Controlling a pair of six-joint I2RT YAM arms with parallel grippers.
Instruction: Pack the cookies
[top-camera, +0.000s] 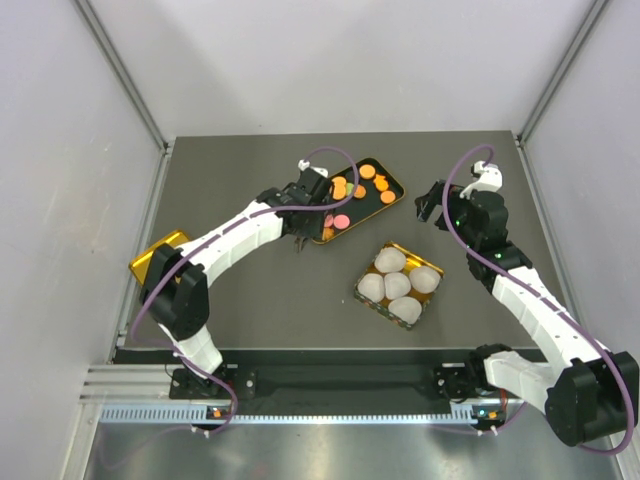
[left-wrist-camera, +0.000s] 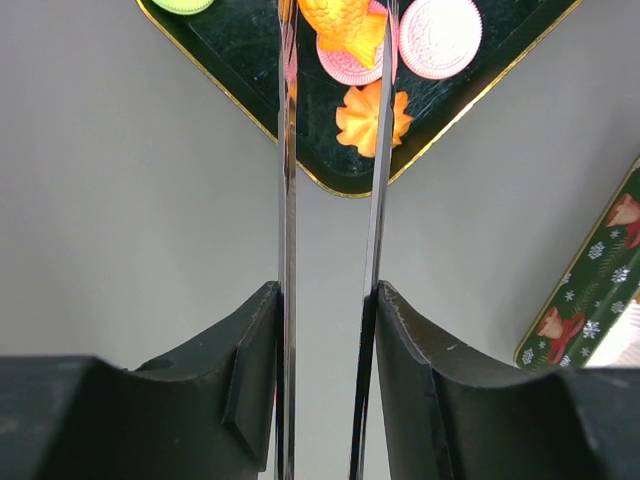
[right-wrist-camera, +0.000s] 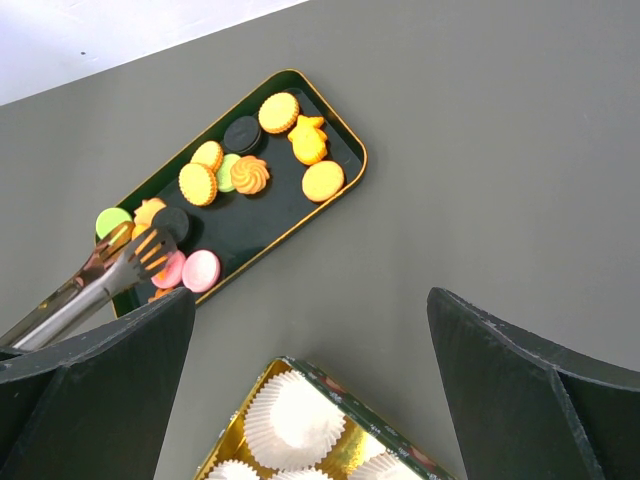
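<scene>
Your left fingers (left-wrist-camera: 240, 385) are pressed against the two arms of a pair of metal tongs (right-wrist-camera: 95, 290), so they are partly closed and they hold the tongs between them. The arms of the tongs stand a little apart. Their tips are over the near-left end of the dark tray (right-wrist-camera: 275, 215), just beside a black cookie and two pink ones. You cannot tell from these views if the tips touch any cookie.

The cookies (right-wrist-camera: 198, 183) all lie in this tray, on the far middle part of the worktop (right-wrist-camera: 480, 180). Most are orange, some are pink, green or black, and they are spread along the whole tray.

Your right fingers (right-wrist-camera: 530, 390) are opened wide and they hold nothing. They hang above the worktop, to the right of the tray and well apart from it.

The gold tin (left-wrist-camera: 583, 305), with Christmas pictures on its wall, stands near the tray, on the side towards you. Inside it are white paper cups (right-wrist-camera: 295, 420), close together. In the views here you see no cookie in any of them.
</scene>
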